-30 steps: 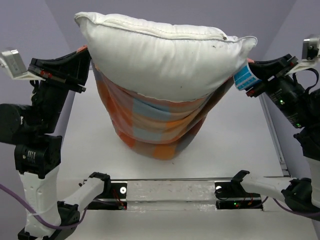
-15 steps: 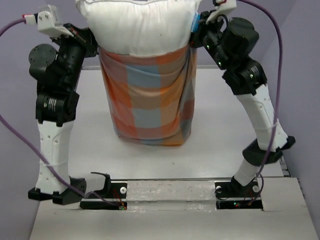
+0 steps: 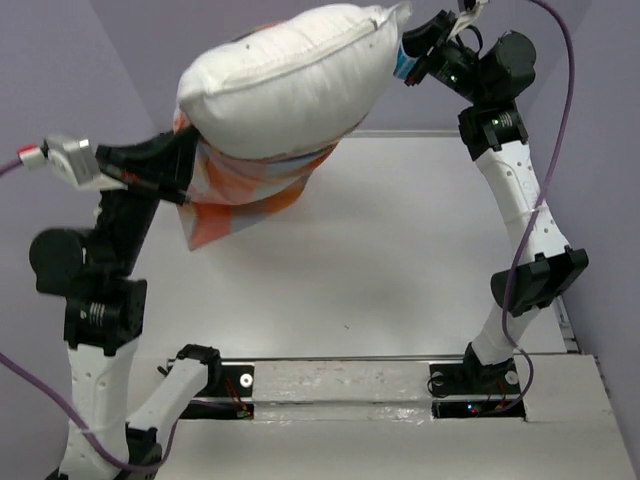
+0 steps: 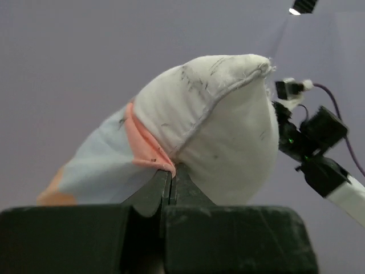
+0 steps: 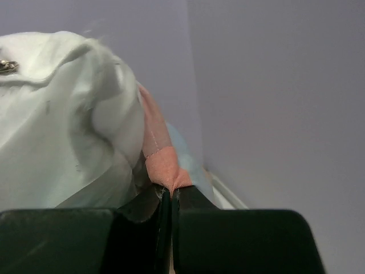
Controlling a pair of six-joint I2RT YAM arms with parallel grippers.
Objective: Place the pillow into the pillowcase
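From the near edge, the bare table (image 3: 400, 260) lies under a bundle that now hangs wholly in the air. A moment ago the two arms held it level and high, with the checked sack hanging straight down. Now both arms have dropped a little while the right one has moved farther away, so the load runs askew. It looks like a shake meant to settle the filling deeper, though to my eye it has not gained much. The left gripper (image 3: 183, 176) is nearest. In its own camera the fingers are pressed together on the peach hem of the pillowcase (image 4: 102, 171), right beside the white seam. Below it the pillowcase (image 3: 245, 195) is bunched and creased under the left end, well clear of the tabletop, and looks thin and limp. Above it the pillow (image 3: 290, 85) bulges plump and white, with most of it outside the mouth and its piped seam showing. Farthest, and about as high, the right gripper (image 3: 408, 55) is clamped on the hem's other corner, its own blue label next to the pillow.
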